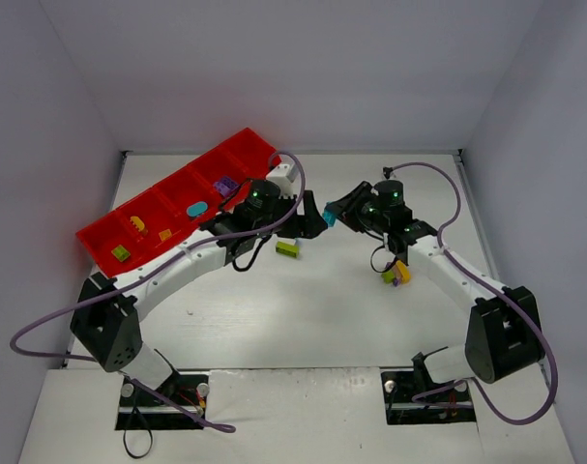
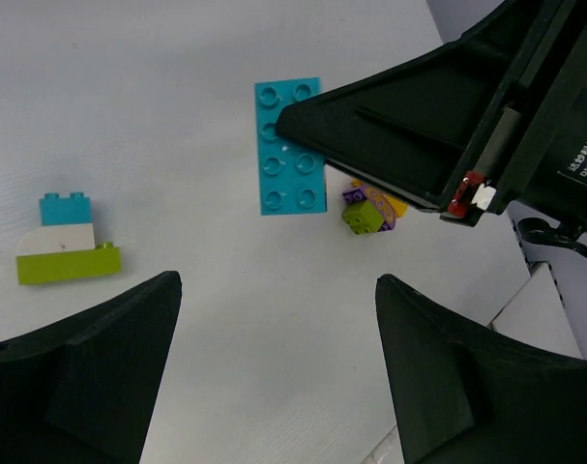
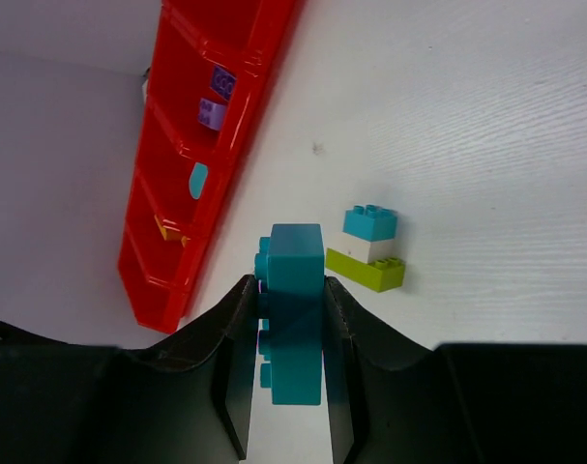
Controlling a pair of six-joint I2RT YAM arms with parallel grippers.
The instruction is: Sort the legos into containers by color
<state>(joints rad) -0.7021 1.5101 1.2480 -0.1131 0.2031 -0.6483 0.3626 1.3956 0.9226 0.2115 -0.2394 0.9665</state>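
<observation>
White tabletop (image 1: 303, 319) fills the middle. Red tray (image 1: 247, 153) sits at the upper left with some legos (image 1: 196, 208) inside. Right hand (image 1: 332, 217) pinches a teal brick (image 3: 295, 256). Left hand (image 2: 278, 367) is wide, holding nothing. A small stack (image 1: 287, 248) lies near the middle.

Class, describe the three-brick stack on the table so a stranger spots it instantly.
Find the long red tray on the left. Just right of it on the table lies a stack. Unlike the purple-yellow clump further right, it layers teal, white, lime.
</observation>
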